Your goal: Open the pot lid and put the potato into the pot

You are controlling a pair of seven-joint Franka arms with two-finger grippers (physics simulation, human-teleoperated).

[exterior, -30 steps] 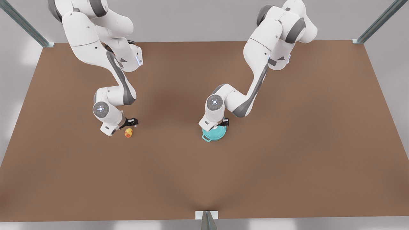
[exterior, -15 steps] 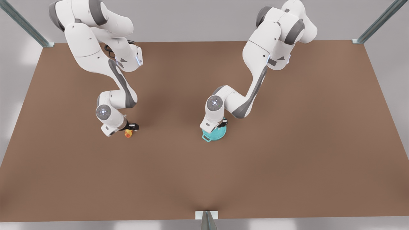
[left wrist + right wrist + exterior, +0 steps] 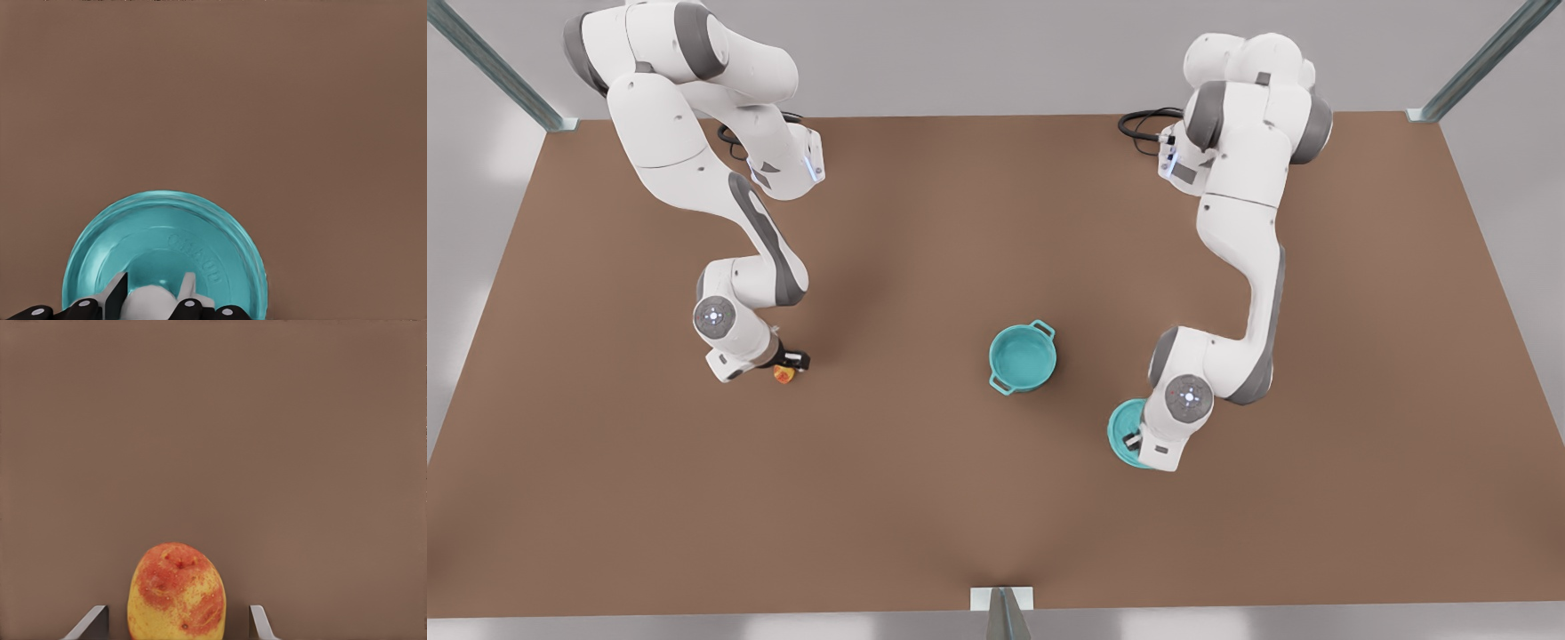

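The teal pot (image 3: 1023, 357) stands uncovered near the table's middle, its teal inside showing. The pot lid (image 3: 1122, 431) lies low over the table toward the front view's right of the pot. My left gripper (image 3: 1138, 442) is shut on its white knob (image 3: 152, 301), and the teal lid (image 3: 167, 233) spreads out beneath the left gripper (image 3: 152, 297). At the front view's left, the potato (image 3: 784, 375) rests on the table. My right gripper (image 3: 787, 364) is lowered around it. The potato (image 3: 177, 593) sits between the right gripper's (image 3: 177, 608) open fingers, with gaps on both sides.
The brown table (image 3: 960, 516) stretches wide on all sides of the pot. Metal frame posts (image 3: 1003, 613) stand at the table's front edge and back corners. Between the potato and the pot lies bare tabletop.
The left gripper has lifted the lid off the pot and carried it to the front view's right and nearer. The right gripper has sunk around the potato.
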